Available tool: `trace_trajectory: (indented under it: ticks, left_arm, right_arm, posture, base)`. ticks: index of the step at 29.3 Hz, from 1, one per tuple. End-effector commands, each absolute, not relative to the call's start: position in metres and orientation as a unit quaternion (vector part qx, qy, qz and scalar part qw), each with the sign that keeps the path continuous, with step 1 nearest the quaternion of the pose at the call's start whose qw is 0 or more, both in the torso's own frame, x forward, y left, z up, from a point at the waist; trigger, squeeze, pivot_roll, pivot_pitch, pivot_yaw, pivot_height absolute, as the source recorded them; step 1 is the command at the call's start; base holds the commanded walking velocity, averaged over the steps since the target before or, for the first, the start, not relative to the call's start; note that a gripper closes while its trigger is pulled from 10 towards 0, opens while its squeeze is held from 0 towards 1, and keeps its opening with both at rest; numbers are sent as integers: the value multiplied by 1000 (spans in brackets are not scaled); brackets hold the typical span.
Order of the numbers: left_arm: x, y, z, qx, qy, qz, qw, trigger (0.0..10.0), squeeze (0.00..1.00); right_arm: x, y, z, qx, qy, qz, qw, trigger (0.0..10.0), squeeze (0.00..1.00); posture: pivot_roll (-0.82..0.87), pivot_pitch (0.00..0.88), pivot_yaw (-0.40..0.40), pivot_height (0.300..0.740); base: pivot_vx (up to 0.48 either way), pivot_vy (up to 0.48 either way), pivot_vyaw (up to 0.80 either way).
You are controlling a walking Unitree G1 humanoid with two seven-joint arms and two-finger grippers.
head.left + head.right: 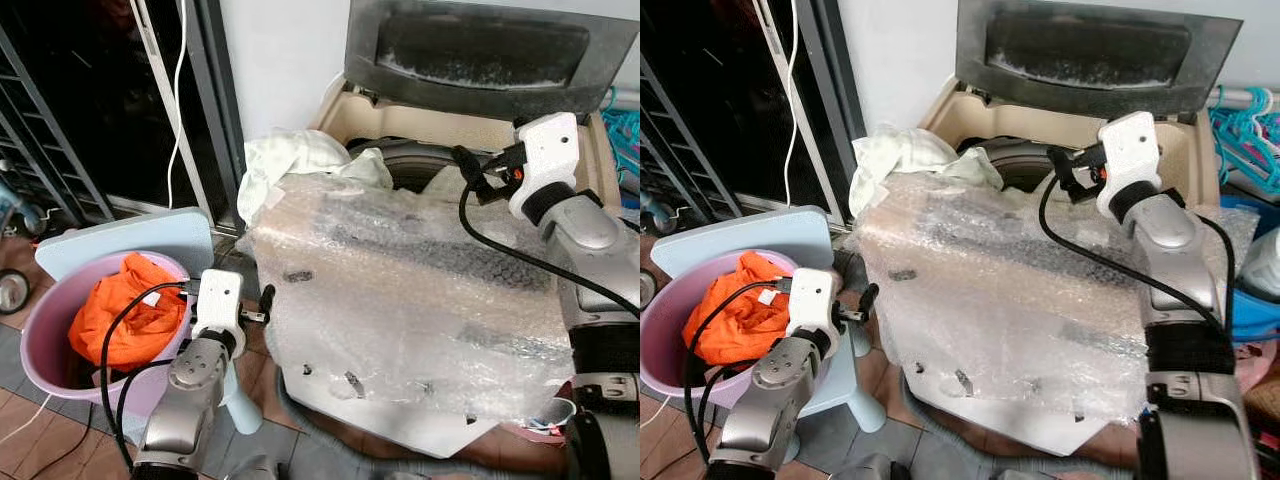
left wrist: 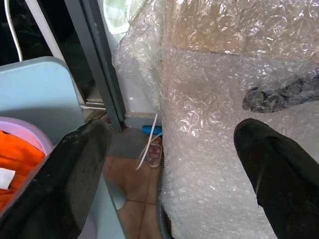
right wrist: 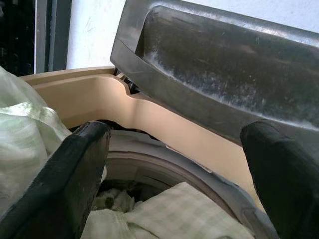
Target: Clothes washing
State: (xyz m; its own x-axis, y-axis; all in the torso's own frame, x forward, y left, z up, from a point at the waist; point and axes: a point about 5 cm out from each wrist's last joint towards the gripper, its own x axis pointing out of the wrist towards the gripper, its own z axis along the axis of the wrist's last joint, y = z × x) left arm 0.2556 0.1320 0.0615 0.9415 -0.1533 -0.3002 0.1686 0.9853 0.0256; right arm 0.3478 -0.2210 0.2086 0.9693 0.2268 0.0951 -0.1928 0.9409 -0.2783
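A top-loading washing machine stands with its grey lid (image 1: 480, 45) raised and its front wrapped in bubble wrap (image 1: 400, 290). A pale green cloth (image 1: 290, 160) lies over its left corner, and checked cloth (image 3: 189, 214) sits inside the drum (image 1: 415, 165). An orange garment (image 1: 125, 310) fills a pink basin (image 1: 40, 340) on a light-blue stool (image 1: 130, 240). My left gripper (image 1: 262, 300) hangs open and empty between basin and washer. My right gripper (image 1: 470, 165) is open and empty just over the drum's right rim, pointing at the opening.
A dark sliding-door frame (image 1: 210, 110) and a white cable (image 1: 180, 80) rise behind the basin. Turquoise hangers (image 1: 1240, 110) and a blue bucket (image 1: 1240, 215) crowd the washer's right side. A small shoe (image 2: 154, 152) lies on the tiled floor by the washer's base.
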Motion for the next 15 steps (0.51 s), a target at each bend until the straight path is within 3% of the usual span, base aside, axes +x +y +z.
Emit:
trace_trajectory:
  ticks: [1, 2, 3, 4, 5, 6, 7, 8, 9, 10, 15]
  left_arm:
    - [256, 135, 61, 32, 151, -76, 985, 10000, 0]
    - [256, 135, 60, 32, 151, -76, 985, 10000, 0]
    - [256, 135, 60, 31, 150, -76, 985, 10000, 0]
    - [256, 135, 60, 31, 149, -76, 985, 10000, 0]
    - [257, 134, 60, 30, 148, -76, 986, 10000, 0]
    - [258, 133, 61, 28, 145, -76, 986, 10000, 0]
    - [259, 133, 62, 27, 143, -75, 986, 10000, 0]
    - [261, 131, 64, 22, 138, -75, 987, 10000, 0]
    - [262, 130, 65, 20, 135, -76, 988, 10000, 0]
    - [262, 129, 67, 15, 132, -77, 988, 10000, 0]
    - [263, 126, 76, -9, 113, -69, 991, 10000, 0]
  right_arm:
    - [346, -218, 217, -121, -83, 116, 982, 10000, 769]
    - [346, -211, 218, -84, -87, 139, 983, 10000, 663]
    - [346, -204, 219, -71, -96, 164, 979, 10000, 494]
    - [345, -202, 220, -70, -99, 172, 978, 10000, 494]
    - [345, -197, 222, -67, -101, 183, 975, 10000, 439]
    - [347, -193, 223, -60, -104, 190, 975, 10000, 275]
    - [347, -190, 223, -55, -106, 194, 974, 10000, 275]
    - [350, -182, 224, -46, -109, 199, 973, 10000, 86]
    - [352, -178, 224, -43, -110, 200, 973, 10000, 86]
    - [355, -173, 223, -43, -110, 199, 973, 10000, 0]
    - [364, -146, 219, -16, -122, 182, 976, 10000, 0]
  posture:
    - [-6, 0, 20, 740]
    - [-7, 0, 16, 740]
    - [-9, 0, 15, 740]
    - [-9, 0, 15, 740]
    - [-10, 0, 12, 740]
    - [-10, 0, 11, 740]
    - [-10, 0, 11, 740]
    - [-9, 0, 8, 740]
    - [-9, 0, 6, 740]
    - [-5, 0, 3, 740]
    - [30, 0, -8, 740]
  base:
    - [0, 0, 0]
    - [0, 0, 0]
    - [0, 0, 0]
    - [0, 0, 0]
    - [0, 0, 0]
    - [0, 0, 0]
    - [0, 0, 0]
    - [0, 0, 0]
    - [0, 0, 0]
    - [0, 0, 0]
    - [0, 0, 0]
